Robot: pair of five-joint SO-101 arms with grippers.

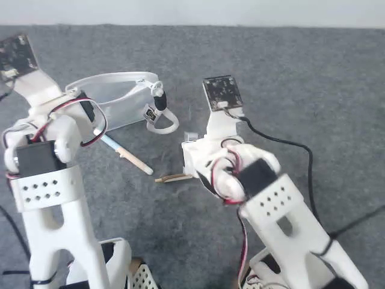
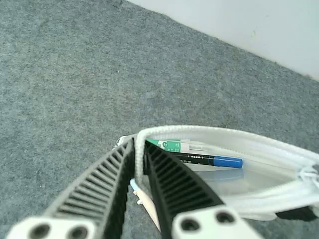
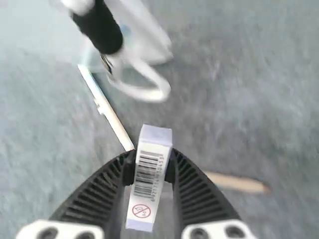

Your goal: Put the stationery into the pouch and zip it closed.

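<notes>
A clear white-edged pouch (image 1: 129, 103) lies open on a grey felt-like counter (image 1: 301, 78), towards the far left. The left claw (image 2: 139, 147) is nearly closed, pinching the pouch's zipper rim at one end. Inside the pouch lie a black pen with a blue cap (image 2: 209, 160) and a green-and-white item (image 2: 172, 145). The right claw (image 3: 149, 159), near the middle of the counter, grips a small white eraser (image 3: 148, 181) bearing a barcode. Between the arms, on the counter, lie a white-and-blue pen (image 1: 127, 155) and a wooden stick (image 1: 174, 177).
</notes>
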